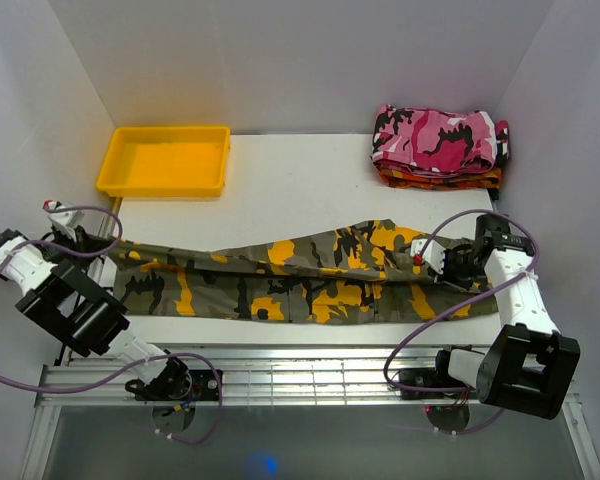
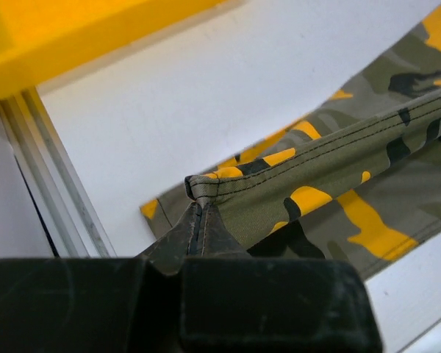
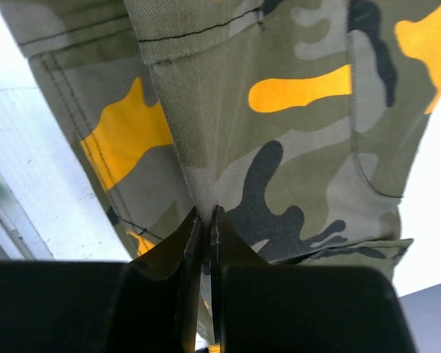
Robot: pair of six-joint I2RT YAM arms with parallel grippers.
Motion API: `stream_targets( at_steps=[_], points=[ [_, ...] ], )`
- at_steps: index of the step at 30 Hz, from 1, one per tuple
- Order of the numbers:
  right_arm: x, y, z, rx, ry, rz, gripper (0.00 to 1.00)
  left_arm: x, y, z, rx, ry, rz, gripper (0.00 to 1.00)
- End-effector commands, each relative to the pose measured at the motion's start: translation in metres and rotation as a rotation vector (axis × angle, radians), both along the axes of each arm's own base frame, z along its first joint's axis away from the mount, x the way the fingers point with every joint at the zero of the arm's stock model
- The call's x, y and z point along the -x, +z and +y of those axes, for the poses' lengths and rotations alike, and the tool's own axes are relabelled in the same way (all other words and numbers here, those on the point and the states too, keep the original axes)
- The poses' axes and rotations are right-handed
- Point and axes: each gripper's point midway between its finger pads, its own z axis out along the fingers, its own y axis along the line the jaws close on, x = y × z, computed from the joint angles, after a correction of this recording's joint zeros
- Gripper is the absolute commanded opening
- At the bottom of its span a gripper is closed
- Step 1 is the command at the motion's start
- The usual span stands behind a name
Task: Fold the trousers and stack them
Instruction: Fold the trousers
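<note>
My left pincer (image 2: pixel 196 217) is clamped on a hem corner of the trousers (image 1: pixel 280 285), and my right pincer (image 3: pixel 208 224) is pinched shut on their wider end. They stretch full length across the near table (image 1: pixel 300 190). I judge no cross fold made and stacking undone. Only overhead shows the folded pink camouflage garment (image 1: pixel 440 138); the left wrist view also shows the yellow tray (image 1: pixel 165 160). Only the wrist views show the seams I grip.

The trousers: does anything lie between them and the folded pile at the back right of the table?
Nothing visible does. Only bare table lies between the trousers and the folded pile; the yellow tray sits far left.
</note>
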Motion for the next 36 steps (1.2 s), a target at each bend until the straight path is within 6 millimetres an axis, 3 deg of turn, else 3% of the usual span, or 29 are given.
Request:
stream_targets(
  at_steps=[1, 4, 7, 8, 10, 13, 14, 15, 18, 21, 23, 25, 28, 32, 36],
  points=[
    [0.01, -0.01, -0.026, 0.137, -0.004, 0.007, 0.08, 0.033, -0.023, 0.013, -0.202, -0.046, -0.02, 0.0],
    [0.023, -0.027, -0.025, 0.148, 0.01, 0.046, 0.08, 0.055, -0.058, 0.017, -0.256, -0.068, 0.055, 0.0],
    [0.037, -0.04, -0.021, 0.159, 0.037, 0.086, 0.08, 0.076, -0.094, 0.013, -0.279, -0.092, 0.138, 0.16],
    [0.039, -0.044, -0.02, 0.166, 0.045, 0.091, 0.08, 0.083, -0.105, 0.007, -0.269, -0.109, 0.167, 0.27],
    [0.047, -0.051, -0.017, 0.174, 0.061, 0.115, 0.08, 0.095, -0.113, 0.002, -0.272, -0.134, 0.205, 0.37],
    [0.051, -0.058, -0.014, 0.179, 0.069, 0.135, 0.08, 0.104, -0.107, 0.002, -0.249, -0.122, 0.232, 0.57],
    [0.053, -0.059, -0.013, 0.179, 0.07, 0.148, 0.08, 0.108, -0.103, -0.002, -0.193, -0.107, 0.269, 0.76],
    [0.052, -0.06, -0.01, 0.181, 0.077, 0.148, 0.08, 0.103, -0.092, 0.009, -0.194, -0.072, 0.275, 0.91],
    [0.051, -0.061, -0.007, 0.179, 0.073, 0.152, 0.08, 0.093, -0.076, 0.026, -0.066, 0.08, 0.344, 0.92],
    [0.053, -0.063, -0.001, 0.185, 0.077, 0.169, 0.08, 0.09, -0.072, 0.028, 0.023, 0.166, 0.401, 0.91],
    [0.057, -0.067, 0.001, 0.191, 0.081, 0.193, 0.08, 0.083, -0.076, 0.03, -0.011, 0.208, 0.422, 0.84],
    [0.061, -0.07, 0.003, 0.193, 0.074, 0.214, 0.08, 0.088, -0.091, 0.019, 0.009, 0.235, 0.516, 0.71],
    [0.061, -0.072, 0.004, 0.184, 0.041, 0.236, 0.08, 0.082, -0.1, 0.008, 0.06, 0.264, 0.589, 0.61],
    [0.056, -0.064, 0.009, 0.147, 0.0, 0.275, 0.08, 0.067, -0.104, -0.004, 0.199, 0.302, 0.643, 0.58],
    [0.047, -0.056, 0.012, 0.128, -0.027, 0.288, 0.08, 0.054, -0.111, -0.008, 0.23, 0.318, 0.649, 0.6]
  ],
)
